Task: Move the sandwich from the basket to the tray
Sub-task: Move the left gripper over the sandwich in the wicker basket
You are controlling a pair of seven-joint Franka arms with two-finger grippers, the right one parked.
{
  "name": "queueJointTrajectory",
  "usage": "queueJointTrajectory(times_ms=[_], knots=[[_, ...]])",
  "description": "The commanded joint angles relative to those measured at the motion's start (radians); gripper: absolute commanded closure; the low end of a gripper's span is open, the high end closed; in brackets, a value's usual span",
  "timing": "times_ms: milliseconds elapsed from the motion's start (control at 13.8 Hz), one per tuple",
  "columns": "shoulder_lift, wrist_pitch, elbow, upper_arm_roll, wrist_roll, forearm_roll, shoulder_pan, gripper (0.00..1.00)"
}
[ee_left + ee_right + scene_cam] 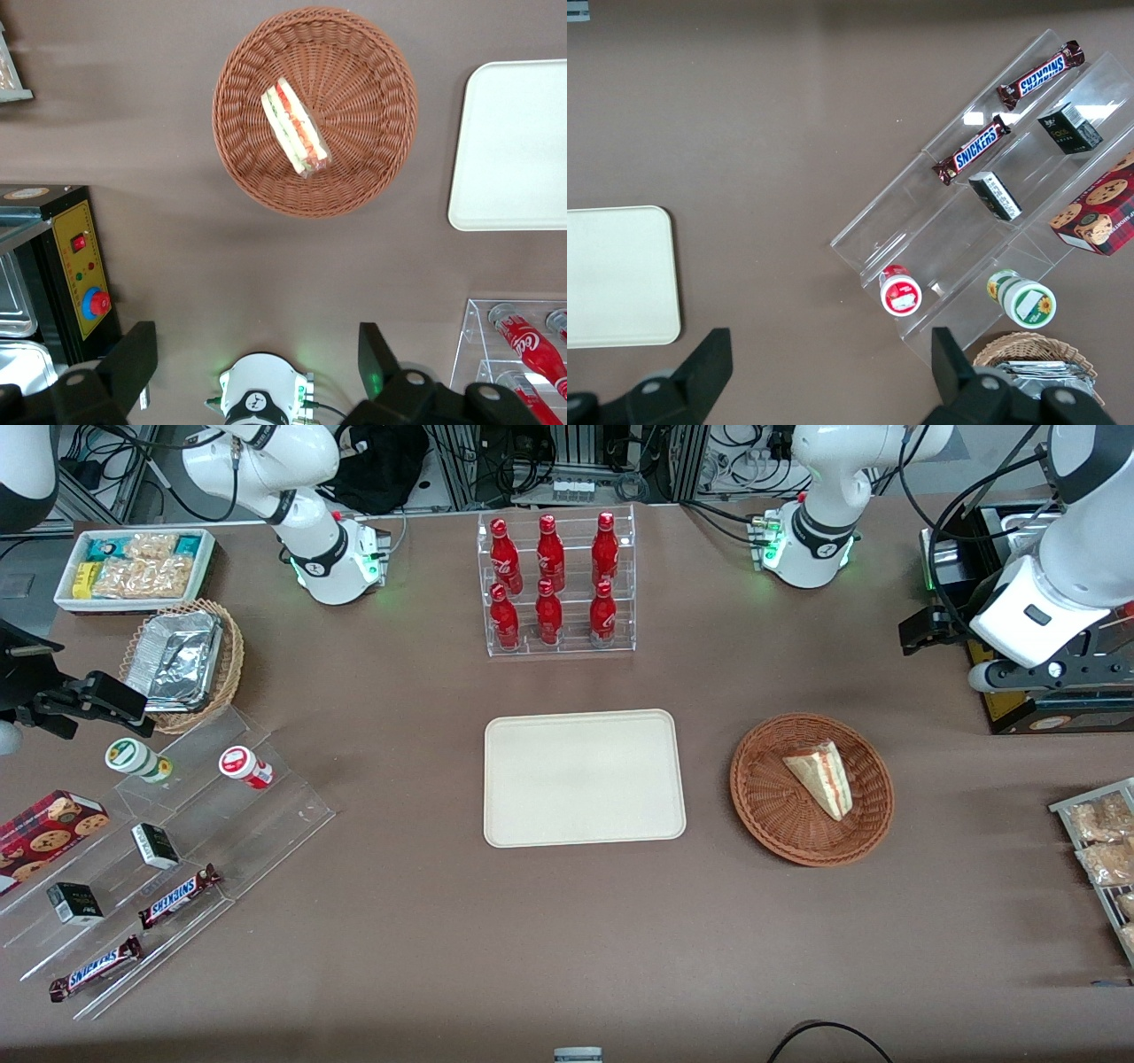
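Note:
The sandwich (821, 778), a pale wedge in clear wrap with red and green filling along its edge (295, 127), lies in the reddish-brown wicker basket (771, 806) (372, 88). The flat cream tray (583, 777) (514, 142) sits beside the basket, toward the parked arm's end, with nothing on it. My left gripper (921, 633) (255, 350) hangs high over the table, farther from the front camera than the basket and toward the working arm's end. Its fingers (133, 354) are open and wide apart, with the white base of another robot arm showing between them.
A clear rack of red bottles (556, 584) stands farther back than the tray. A black control box (75, 257) and a rack of snack bags (1103, 841) sit at the working arm's end. Acrylic steps with candy bars (177, 841) and a tan basket of foil trays (182, 657) occupy the parked arm's end.

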Motion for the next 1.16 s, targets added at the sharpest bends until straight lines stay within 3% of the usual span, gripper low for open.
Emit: queueJointTrajectory(times_ms=[0,291,800,1091], knots=[[0.004,0.010,0.007,-0.009,-0.007,-0.001,0.007,0.00],[0.030,0.073,-0.084,-0.008,0.006,-0.002,0.008,0.00],[0.004,0.571,-0.500,-0.009,-0.007,0.001,0.004,0.00],[0.015,0.823,-0.655,-0.011,-0.056,-0.004,0.004,0.00]])
